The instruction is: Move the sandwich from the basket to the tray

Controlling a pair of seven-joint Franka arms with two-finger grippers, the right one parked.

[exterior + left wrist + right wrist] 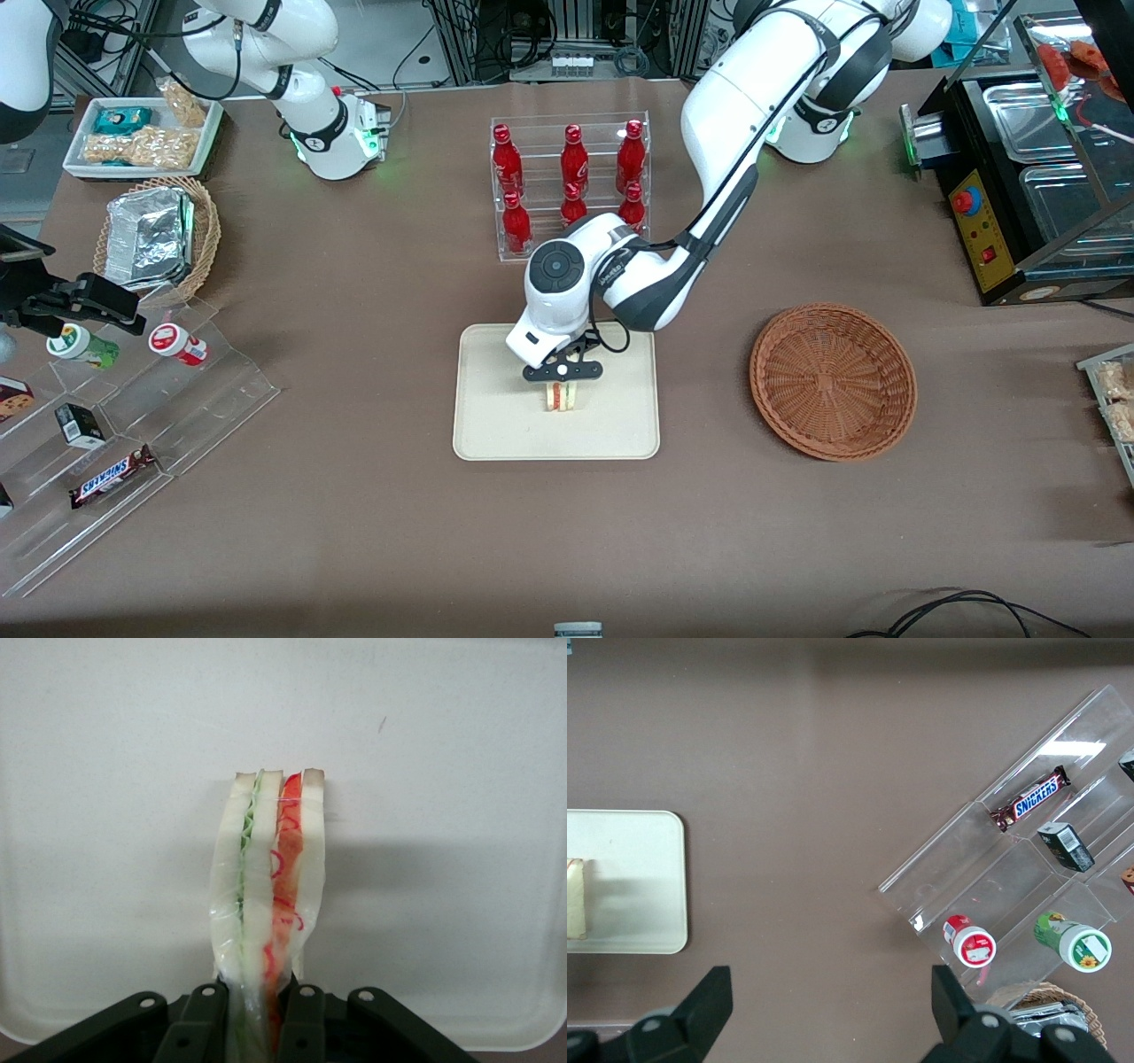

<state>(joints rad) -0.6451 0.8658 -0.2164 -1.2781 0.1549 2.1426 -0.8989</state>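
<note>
The front view looks down from high over the table edge facing both arms, taking in the whole table. The left wrist view sits just above the gripper (pixel 259 1014) and looks straight down, very close, at the sandwich (pixel 270 877) on the tray (pixel 461 859). The right wrist view looks down from higher over the parked arm's end. All three share the tray (pixel 620 425) (pixel 647 904) and the sandwich (pixel 560 398) (pixel 576 899).
</note>
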